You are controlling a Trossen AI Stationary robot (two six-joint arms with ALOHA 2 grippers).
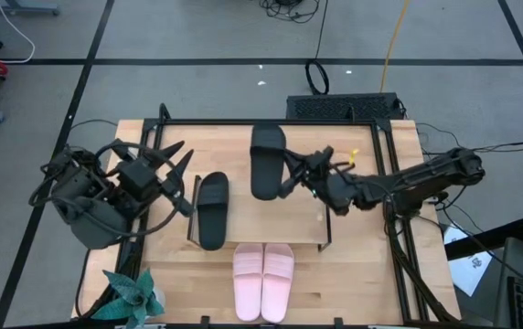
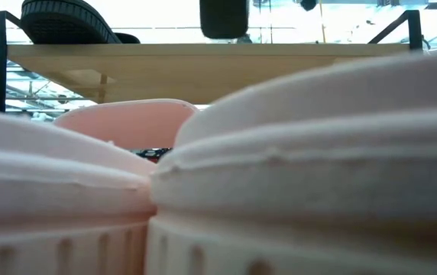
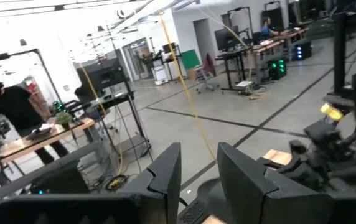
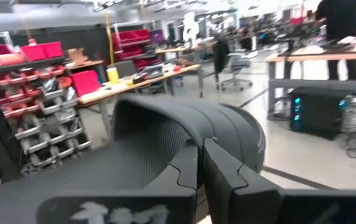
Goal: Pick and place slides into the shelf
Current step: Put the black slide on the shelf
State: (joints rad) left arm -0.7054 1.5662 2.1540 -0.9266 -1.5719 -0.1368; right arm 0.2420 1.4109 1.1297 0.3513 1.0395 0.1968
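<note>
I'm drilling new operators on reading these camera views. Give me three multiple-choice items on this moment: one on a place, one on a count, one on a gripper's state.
1. Where does the pink pair lie?
A. on the shelf
B. on the table in front of the shelf
C. on the floor

2. How many black slides show?
A. one
B. two
C. four

3. The right gripper is
A. shut on a black slide
B. open over the plant
C. out of view

Key: 1 B, the high view shows it past the shelf edge; 2 B, one lies on the shelf, the other is gripped; 3 A, its fingers pinch the strap.
</note>
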